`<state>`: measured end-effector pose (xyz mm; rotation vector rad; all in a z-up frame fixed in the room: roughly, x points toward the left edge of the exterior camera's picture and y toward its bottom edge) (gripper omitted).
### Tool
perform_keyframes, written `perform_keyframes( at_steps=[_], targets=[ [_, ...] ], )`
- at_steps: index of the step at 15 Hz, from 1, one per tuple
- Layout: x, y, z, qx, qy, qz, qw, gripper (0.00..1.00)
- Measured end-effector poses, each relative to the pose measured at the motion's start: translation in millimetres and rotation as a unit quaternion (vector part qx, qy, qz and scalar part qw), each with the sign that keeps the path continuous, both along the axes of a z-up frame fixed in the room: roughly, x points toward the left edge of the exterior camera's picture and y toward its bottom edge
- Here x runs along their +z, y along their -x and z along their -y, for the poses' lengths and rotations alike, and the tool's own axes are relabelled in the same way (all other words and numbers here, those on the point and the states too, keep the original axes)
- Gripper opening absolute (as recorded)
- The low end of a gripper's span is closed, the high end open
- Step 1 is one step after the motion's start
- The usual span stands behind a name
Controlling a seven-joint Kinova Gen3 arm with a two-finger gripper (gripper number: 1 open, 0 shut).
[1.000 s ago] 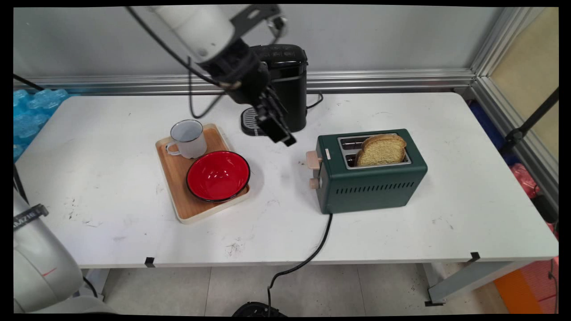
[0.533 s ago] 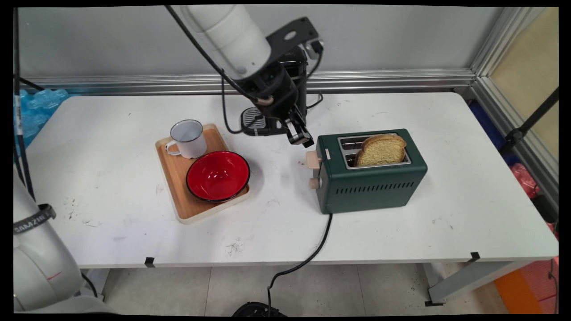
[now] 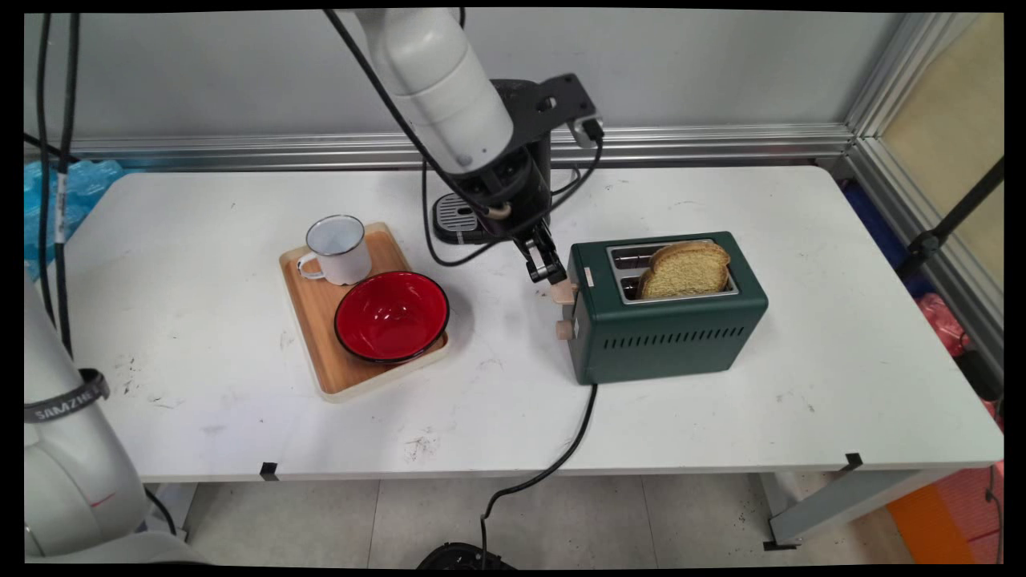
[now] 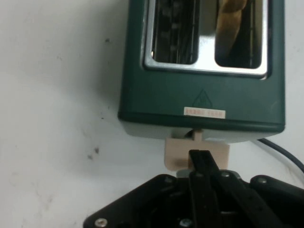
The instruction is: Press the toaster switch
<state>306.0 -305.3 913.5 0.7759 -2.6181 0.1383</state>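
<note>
A dark green two-slot toaster (image 3: 669,320) stands right of the table's middle, with a slice of bread (image 3: 685,268) sticking up from its near slot. My gripper (image 3: 551,275) is shut, its tip resting on top of the toaster's pale wooden lever (image 3: 563,292) at the left end. In the hand view the shut fingertips (image 4: 200,156) sit over the lever (image 4: 176,153), below the toaster's (image 4: 204,97) end; the bread (image 4: 230,23) shows in the right slot. A small wooden knob (image 3: 564,328) sits below the lever.
A wooden tray (image 3: 313,308) left of the toaster carries a white enamel mug (image 3: 338,249) and a red bowl (image 3: 391,316). A black coffee machine (image 3: 455,216) stands behind my arm. The toaster's black cord (image 3: 579,437) runs off the table's front edge.
My arm has swung right and down from in front of the coffee machine, bringing the shut gripper onto the toaster's lever. The toaster and the bread have not moved.
</note>
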Motion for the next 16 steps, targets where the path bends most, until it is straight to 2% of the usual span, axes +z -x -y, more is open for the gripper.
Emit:
perform_keyframes(
  at_steps=[8, 16],
  targets=[
    [-28.9, 18.9, 6.2, 0.002, -0.01, 0.02, 0.9997, 0.0],
    [-50.9, 26.6, 10.3, 0.007, -0.02, 0.037, 0.9991, 0.0]
  ],
)
